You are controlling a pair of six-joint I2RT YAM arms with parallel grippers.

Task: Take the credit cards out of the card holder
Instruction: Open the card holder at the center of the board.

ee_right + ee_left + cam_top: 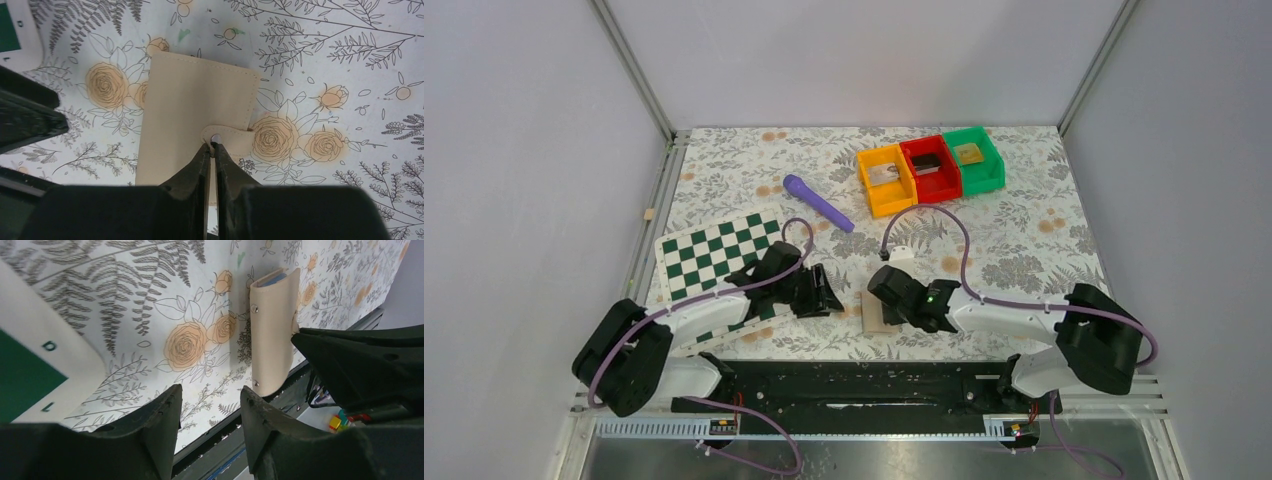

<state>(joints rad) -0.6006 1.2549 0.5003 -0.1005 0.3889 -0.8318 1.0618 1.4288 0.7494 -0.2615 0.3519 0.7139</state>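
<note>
Just right of the green-and-white checkered board [714,255], the flat tan folding card holder [195,100] lies closed on the floral worktop [1024,230]. The right hand [213,146] is pinched on its snap tab [232,137]. The left hand [210,392] is apart, board-side. Step looks like unsnapping. Next: peel the tab up while the left pins the holder.

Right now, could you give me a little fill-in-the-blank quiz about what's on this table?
1. The card holder is ____, not open.
2. The right gripper pinches its snap tab, while the left gripper holds ____.
3. Between the orange bin and the green bin sits a ____ one.
Missing words: closed; nothing; red.
</note>
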